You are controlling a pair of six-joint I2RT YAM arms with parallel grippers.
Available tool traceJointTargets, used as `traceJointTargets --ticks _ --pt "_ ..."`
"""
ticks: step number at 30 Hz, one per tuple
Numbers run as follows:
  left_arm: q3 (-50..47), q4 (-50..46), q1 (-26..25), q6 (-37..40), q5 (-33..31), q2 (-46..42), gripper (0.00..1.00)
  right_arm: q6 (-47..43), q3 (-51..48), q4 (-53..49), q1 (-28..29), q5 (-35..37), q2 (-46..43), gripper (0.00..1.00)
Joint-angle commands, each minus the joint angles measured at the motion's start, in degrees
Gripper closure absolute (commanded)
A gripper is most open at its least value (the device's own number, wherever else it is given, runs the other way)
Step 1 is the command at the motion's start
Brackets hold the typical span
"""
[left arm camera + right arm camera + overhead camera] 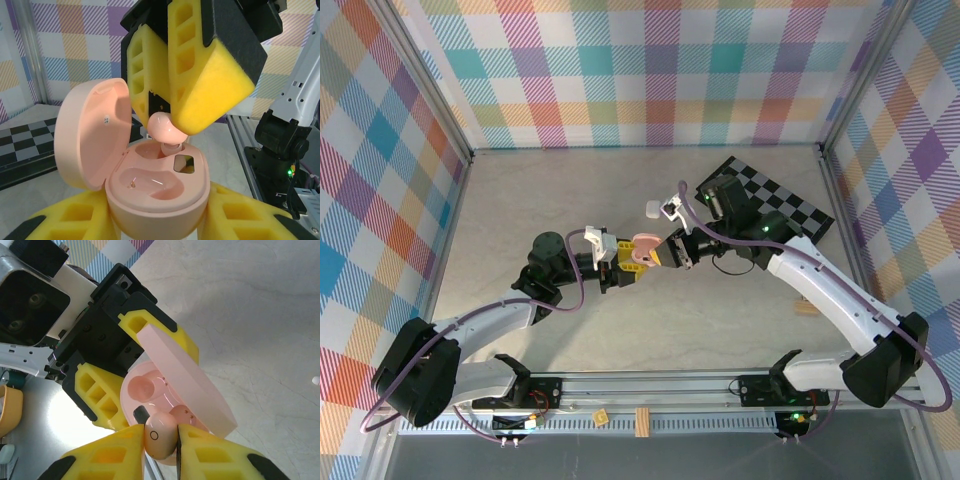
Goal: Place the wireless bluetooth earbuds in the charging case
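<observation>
From above, your left fingers (623, 264) clamp the open pink charging case (642, 248). Left wrist: your right fingers (210, 75) pinch a pink earbud (165, 130), tip at the case's rear well. Right wrist: earbud just beside the case's lid.

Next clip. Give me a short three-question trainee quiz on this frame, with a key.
1. True or false: the left gripper holds the pink charging case with its lid open.
2. The right gripper pinches: A a white earbud, B a pink earbud, C the lid.
3. Fill in: in the left wrist view, the socket beside the pink earbud is ____.
Key: 1 true; 2 B; 3 empty.
</observation>
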Motion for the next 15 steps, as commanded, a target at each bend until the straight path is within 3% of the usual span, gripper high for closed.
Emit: traceJointTargets --ticks 1,8,15 --pt "0.7 3.3 -0.3 -0.3 1.6 -1.7 0.64 0.9 1.3 1.5 0.1 0.6 0.5 0.75" --pt "0.2 3.3 -0.3 -0.1 0.5 -2.2 0.64 1.0 1.7 0.2 0.1 1.1 -0.8 0.53" --pt "-1.7 7.4 0.5 -1.9 -1.4 -1.4 0.64 1.3 -1.1 3.9 -0.6 4.1 -6.7 0.44"
